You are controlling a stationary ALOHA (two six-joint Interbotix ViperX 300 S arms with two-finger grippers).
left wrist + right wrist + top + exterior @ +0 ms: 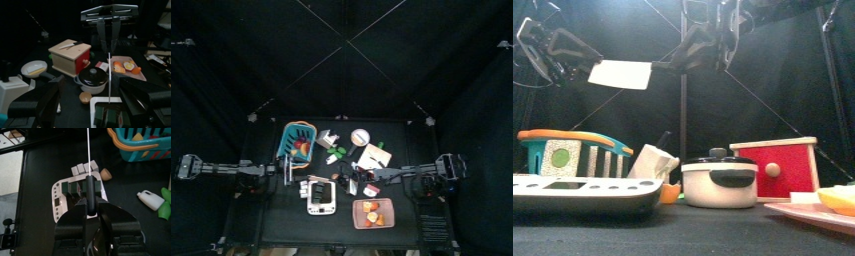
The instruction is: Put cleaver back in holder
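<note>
My right gripper [87, 203] is shut on the black handle of the cleaver [623, 74] and holds it high above the table. Its pale blade shows broadside in the front view and edge-on as a thin line in the right wrist view [88, 153] and the left wrist view [108, 65]. The holder [778, 168] is a whitish knife block, standing on the table left of the white pot, below the cleaver and apart from it; it also shows in the left wrist view [70, 55]. My left gripper [93, 100] is open and empty at the left.
A white pot with a black lid [716, 182] stands beside a wooden box with a red front. A white toy scale [77, 193] lies under the cleaver. A teal and orange basket [573, 150] stands at the left. A plate with fruit [123, 66] and a bowl [33, 67] sit nearby.
</note>
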